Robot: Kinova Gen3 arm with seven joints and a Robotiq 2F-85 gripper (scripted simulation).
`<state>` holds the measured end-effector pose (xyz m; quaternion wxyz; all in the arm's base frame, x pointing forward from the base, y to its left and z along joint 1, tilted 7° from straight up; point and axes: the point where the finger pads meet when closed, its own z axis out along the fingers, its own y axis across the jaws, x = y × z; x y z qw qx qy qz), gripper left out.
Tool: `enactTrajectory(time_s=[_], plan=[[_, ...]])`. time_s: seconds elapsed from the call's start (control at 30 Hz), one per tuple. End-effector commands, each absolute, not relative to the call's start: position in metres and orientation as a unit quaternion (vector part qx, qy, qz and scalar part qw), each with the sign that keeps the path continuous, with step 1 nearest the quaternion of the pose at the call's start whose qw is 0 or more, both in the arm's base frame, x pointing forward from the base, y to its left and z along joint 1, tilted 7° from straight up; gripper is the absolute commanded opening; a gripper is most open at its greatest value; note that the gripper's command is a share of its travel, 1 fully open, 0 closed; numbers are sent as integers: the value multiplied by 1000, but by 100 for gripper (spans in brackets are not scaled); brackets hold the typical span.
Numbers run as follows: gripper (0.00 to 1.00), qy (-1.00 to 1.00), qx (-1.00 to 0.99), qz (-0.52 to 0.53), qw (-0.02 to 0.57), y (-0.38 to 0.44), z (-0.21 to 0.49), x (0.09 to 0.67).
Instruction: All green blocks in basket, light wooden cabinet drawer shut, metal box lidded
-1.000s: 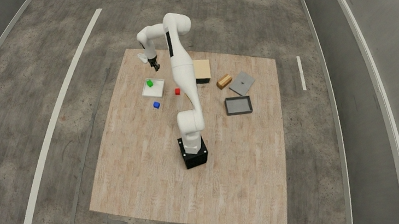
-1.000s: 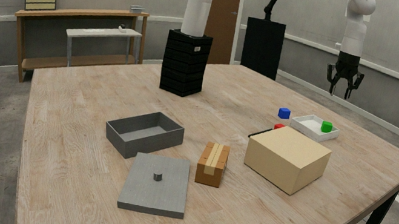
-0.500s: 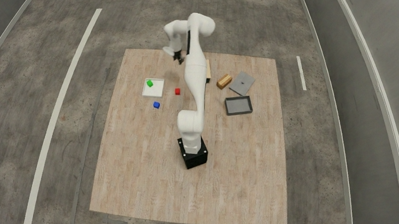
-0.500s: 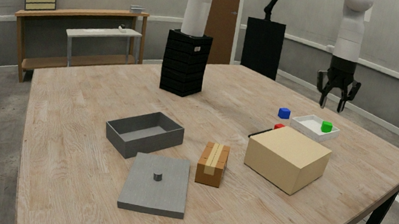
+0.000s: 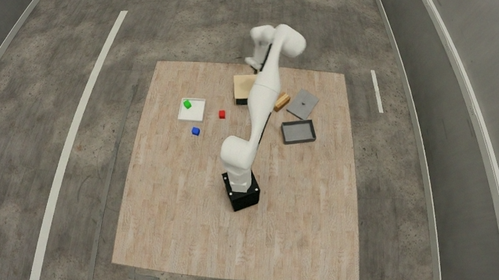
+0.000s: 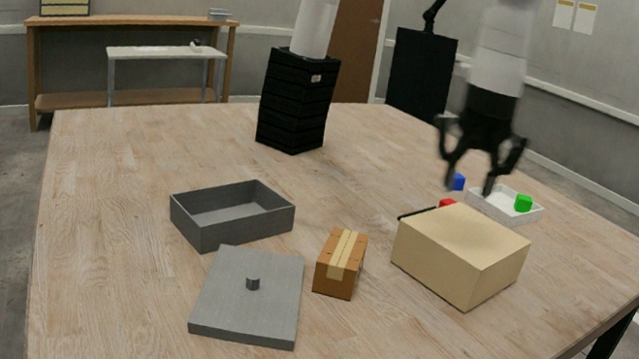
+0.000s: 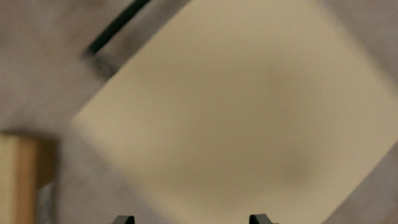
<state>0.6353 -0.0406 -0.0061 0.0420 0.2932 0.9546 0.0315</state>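
Note:
One green block (image 5: 187, 104) lies in the white basket (image 5: 191, 109) at the left; both also show in the exterior view, the block (image 6: 523, 203) inside the basket (image 6: 503, 203). My gripper (image 6: 467, 185) is blurred, open and empty, up in the air over the light wooden cabinet (image 6: 459, 252). In the wrist view the fingertips hang above the cabinet's top (image 7: 235, 115), with its dark handle (image 7: 117, 25) at the upper left. The drawer looks shut. The metal box (image 6: 230, 214) stands open and looks empty, and its lid (image 6: 249, 295) lies flat beside it.
A red block (image 6: 447, 202) lies on the table between the cabinet and the basket, and a blue block lies in front of the basket. A small cardboard box (image 6: 340, 261) sits between the cabinet and the lid. The arm's black base (image 5: 240, 194) is nearer the front.

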Motion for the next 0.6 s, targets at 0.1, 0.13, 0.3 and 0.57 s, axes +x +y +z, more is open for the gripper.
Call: enactTrajectory(time_s=[0.1, 0.13, 0.3, 0.57], plan=[[59, 959, 277, 36, 39, -131, -8, 633], [59, 960, 275, 37, 39, -145, -9, 630], [59, 962, 266, 38, 41, -211, -11, 615], [59, 965, 257, 39, 44, -276, -14, 592]])
